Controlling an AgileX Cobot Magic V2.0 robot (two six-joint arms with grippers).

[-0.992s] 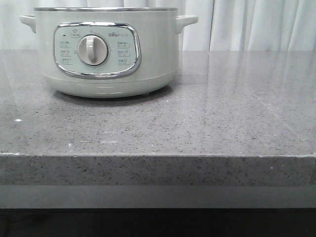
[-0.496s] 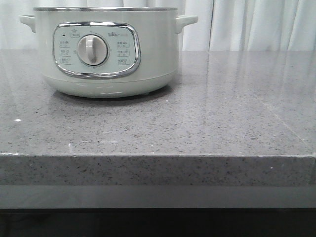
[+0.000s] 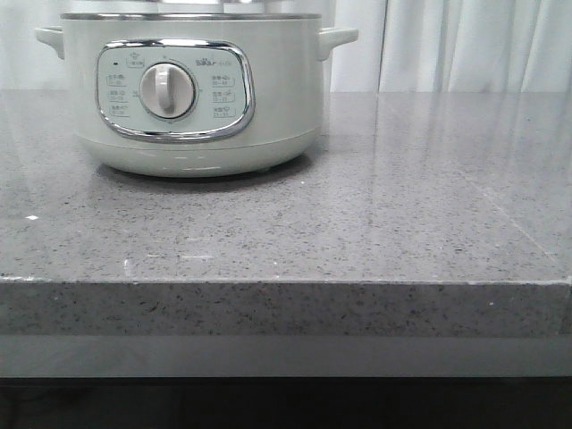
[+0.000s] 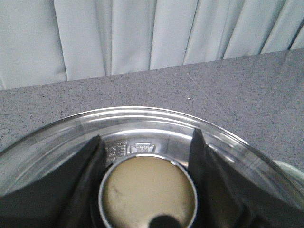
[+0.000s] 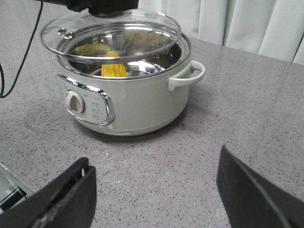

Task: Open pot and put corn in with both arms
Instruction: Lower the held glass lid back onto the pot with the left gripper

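The pale grey-green pot (image 3: 192,89) stands at the table's far left; it also shows in the right wrist view (image 5: 128,99). The yellow corn (image 5: 114,69) lies inside it. My left gripper (image 4: 147,134) is shut on the round knob (image 4: 148,192) of the glass lid (image 4: 142,121). It holds the lid (image 5: 111,35) a little above the pot's rim, shifted to one side. My right gripper (image 5: 154,156) is open and empty above the bare table, in front of the pot.
The grey speckled table (image 3: 357,223) has a front edge (image 3: 286,281) near the camera. White curtains (image 3: 465,45) hang behind it. A black cable (image 5: 19,57) runs beside the pot. A pale greenish shape (image 5: 92,49) shows through the lid.
In the front view the lid's edge has come into sight just above the pot's rim. The pot has not moved.
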